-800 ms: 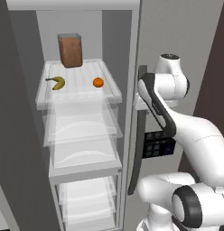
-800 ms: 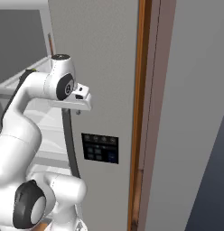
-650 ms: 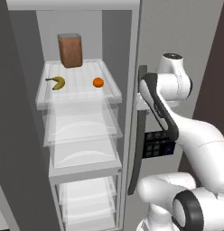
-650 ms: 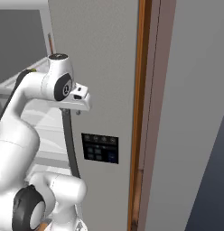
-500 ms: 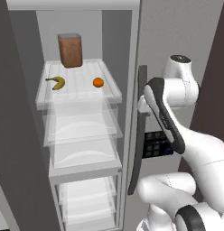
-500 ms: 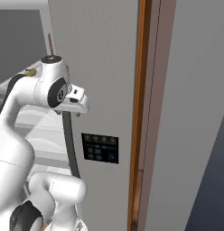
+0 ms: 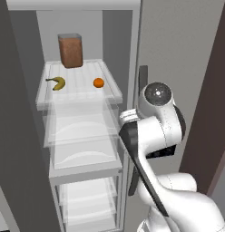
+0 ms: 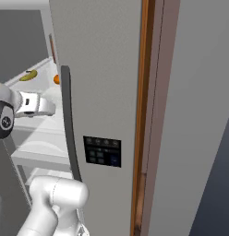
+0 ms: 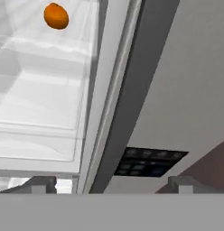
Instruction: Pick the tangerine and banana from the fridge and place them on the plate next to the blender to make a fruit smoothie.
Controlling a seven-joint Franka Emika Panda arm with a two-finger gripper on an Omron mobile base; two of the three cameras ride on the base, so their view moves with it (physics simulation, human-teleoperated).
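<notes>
The fridge [image 7: 178,45] stands with its left compartment open. On the top white shelf [image 7: 78,93] lie the yellow banana [image 7: 56,82] on the left and the small orange tangerine [image 7: 99,82] on the right. Both also show past the door edge in the right base view, the banana [image 8: 27,75] and the tangerine [image 8: 57,79]. My gripper [image 9: 111,184] is open and holds nothing. It sits by the door's edge, below and to the right of the tangerine [image 9: 56,16]. The plate and the blender are out of view.
A brown container [image 7: 70,50] stands at the back of the top shelf. Translucent shelves and drawers [image 7: 82,149] fill the space below. The long dark door handle [image 8: 70,124] and the black dispenser panel [image 8: 103,151] are close to my hand.
My arm has swung left and down along the door toward the open compartment. The fruit has not moved, and the jaws stay wide.
</notes>
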